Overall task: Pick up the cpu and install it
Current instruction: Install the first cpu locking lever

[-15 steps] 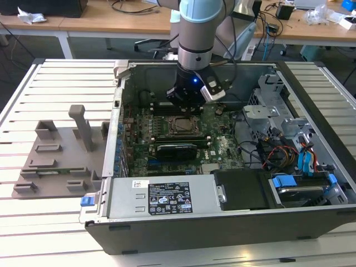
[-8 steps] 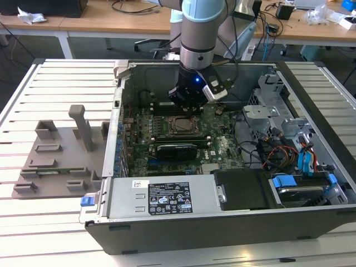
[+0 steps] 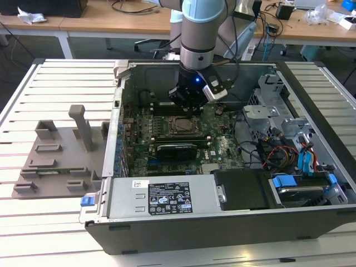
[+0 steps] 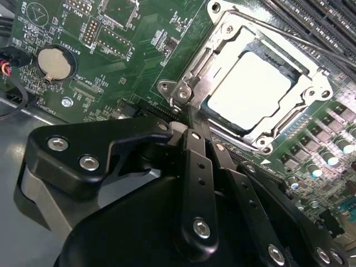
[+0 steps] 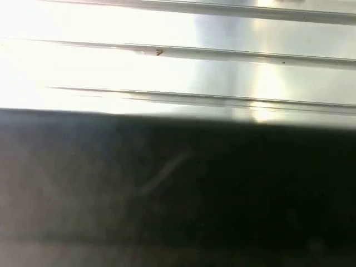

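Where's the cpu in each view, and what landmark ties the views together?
Exterior view: the cpu sits in the socket on the green motherboard, just below the gripper.
Second wrist view: the cpu is a pale square inside the metal socket frame.
First wrist view: not seen.
Shared landmark: the socket frame.

The arm [image 3: 201, 28] is built of pale blue and silver-grey cylindrical segments, with a small blue light lit near its wrist. The gripper [image 4: 192, 125] is made of matte black linkage bars pinned with silver screws.
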`<state>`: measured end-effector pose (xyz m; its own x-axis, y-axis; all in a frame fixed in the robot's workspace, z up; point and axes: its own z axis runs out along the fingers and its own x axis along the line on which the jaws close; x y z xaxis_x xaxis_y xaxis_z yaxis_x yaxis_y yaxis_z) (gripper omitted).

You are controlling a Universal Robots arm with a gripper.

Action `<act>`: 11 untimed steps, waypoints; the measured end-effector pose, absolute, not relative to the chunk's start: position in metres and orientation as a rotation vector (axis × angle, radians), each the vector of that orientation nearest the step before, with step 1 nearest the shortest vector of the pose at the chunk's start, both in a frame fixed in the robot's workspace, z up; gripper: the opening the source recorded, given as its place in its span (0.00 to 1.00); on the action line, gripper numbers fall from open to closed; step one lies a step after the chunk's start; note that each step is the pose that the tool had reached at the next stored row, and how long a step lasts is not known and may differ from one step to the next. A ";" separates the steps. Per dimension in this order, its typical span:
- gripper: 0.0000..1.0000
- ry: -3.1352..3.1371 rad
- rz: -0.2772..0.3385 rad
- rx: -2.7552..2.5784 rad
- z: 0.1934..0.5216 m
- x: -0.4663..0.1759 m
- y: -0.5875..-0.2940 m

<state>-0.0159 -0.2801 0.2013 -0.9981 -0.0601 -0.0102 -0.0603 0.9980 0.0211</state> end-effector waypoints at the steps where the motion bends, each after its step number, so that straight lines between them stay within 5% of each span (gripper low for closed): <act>1: 0.11 3.130 0.038 -0.094 0.203 -0.016 -0.280; 11: 0.11 3.127 0.079 -0.094 0.205 -0.016 -0.286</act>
